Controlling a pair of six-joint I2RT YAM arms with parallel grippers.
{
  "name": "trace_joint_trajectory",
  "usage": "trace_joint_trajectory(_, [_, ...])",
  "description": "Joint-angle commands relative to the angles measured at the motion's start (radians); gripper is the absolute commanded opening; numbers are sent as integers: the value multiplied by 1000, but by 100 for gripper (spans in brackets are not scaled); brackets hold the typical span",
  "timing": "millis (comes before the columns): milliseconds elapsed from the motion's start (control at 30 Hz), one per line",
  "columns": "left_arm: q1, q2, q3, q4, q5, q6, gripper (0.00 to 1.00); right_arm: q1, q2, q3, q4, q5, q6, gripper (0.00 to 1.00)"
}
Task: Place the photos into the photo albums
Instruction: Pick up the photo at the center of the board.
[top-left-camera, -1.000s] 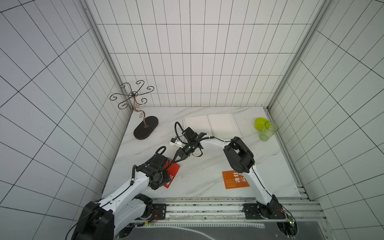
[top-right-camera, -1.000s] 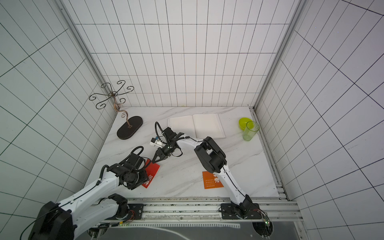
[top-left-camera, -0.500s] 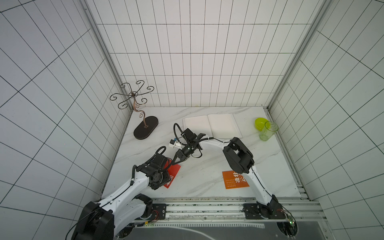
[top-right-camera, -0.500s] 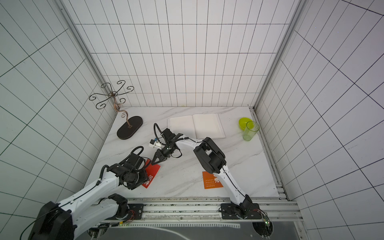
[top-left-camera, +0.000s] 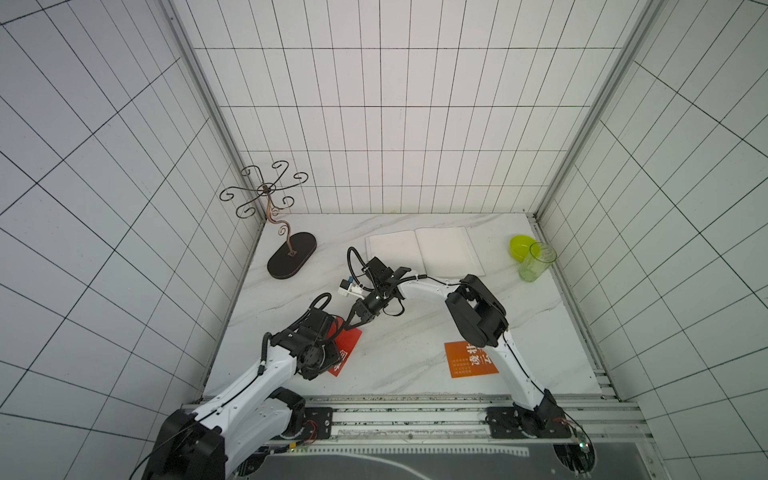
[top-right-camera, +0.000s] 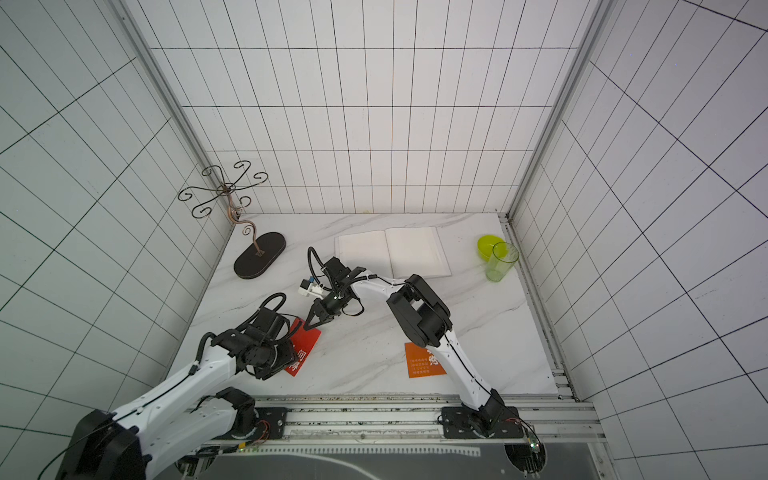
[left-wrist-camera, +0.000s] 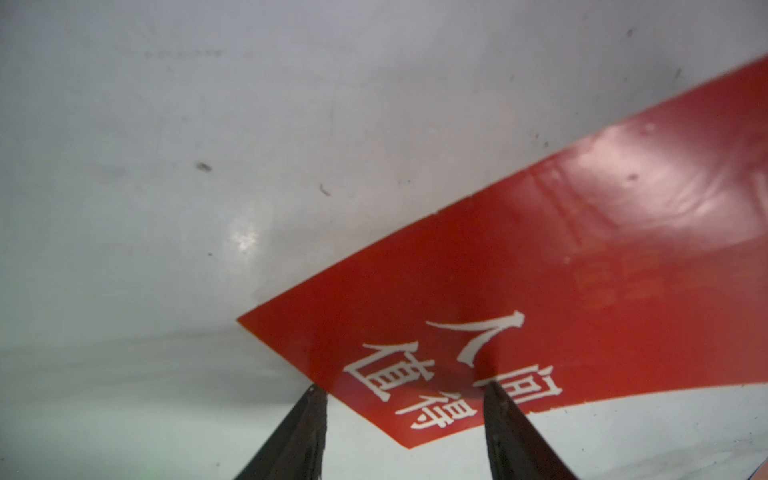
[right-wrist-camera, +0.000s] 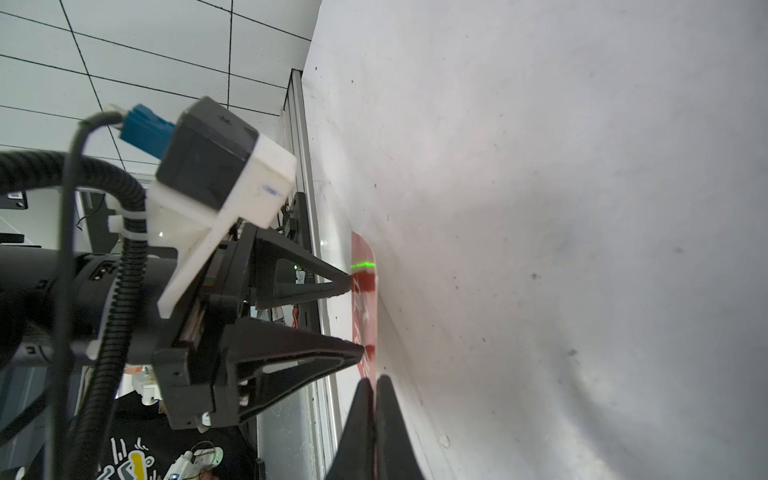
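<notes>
Slippage worries us: the glossy red card with white characters (left-wrist-camera: 540, 270) lies on the white marbled counter (top-left-camera: 407, 345), well apart from the open white-paged album (top-left-camera: 440, 253), and the right end effector (right-wrist-camera: 374, 384), shut at its edge, may hold nothing. The left end effector (left-wrist-camera: 405, 386), open and empty, straddles one corner and could skew it. The right wrist view and the top views show that edge; only the top views show the album.

Left fingers (left-wrist-camera: 513, 432) spread apart, right fingers (right-wrist-camera: 360, 432) pressed together
</notes>
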Motion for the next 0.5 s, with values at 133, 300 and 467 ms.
trace_joint_trajectory(133, [2,-98,72,6,-22,0,60,-42,-97,-55,-12,27,-40,0])
trace_joint_trajectory(300, [2,-140,153,36,-22,52,60,-120,-214,-119,14,50,-36,0])
trace_joint_trajectory(467, [2,-146,236,112,-23,128,60,-225,-338,-198,72,77,-7,0])
